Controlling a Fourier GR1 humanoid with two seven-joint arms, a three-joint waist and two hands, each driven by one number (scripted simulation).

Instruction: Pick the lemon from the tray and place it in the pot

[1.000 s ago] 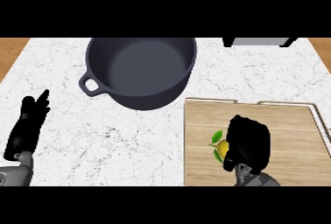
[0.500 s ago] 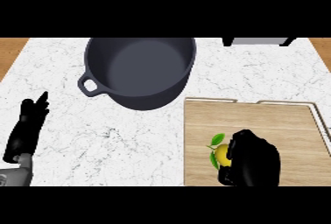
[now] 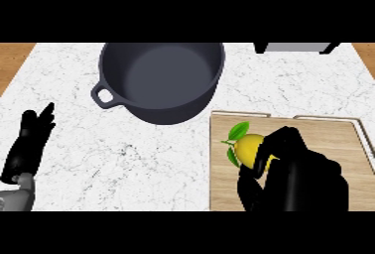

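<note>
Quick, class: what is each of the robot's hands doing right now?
Left hand: open, resting at the counter's left edge, holding nothing.
Right hand: curled round the lemon above the tray.

Black left hand (image 3: 28, 146) on grey forearm (image 3: 16, 198).

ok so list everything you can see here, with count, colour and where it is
dark grey metal pot: one, dark grey, upper middle of the counter, a handle on its left side, nothing inside
yellow lemon with green leaves: one, yellow and green, held above the left part of the tray
light wooden tray: one, light wood, right side of the counter
white marble counter: one, white with grey veins, under everything
grey and black object: one, top right edge, cut off, cannot tell what it is
left hand: one, black, lower left, open, resting with fingers up
right hand: one, black, over the tray, fingers curled round the lemon
</note>
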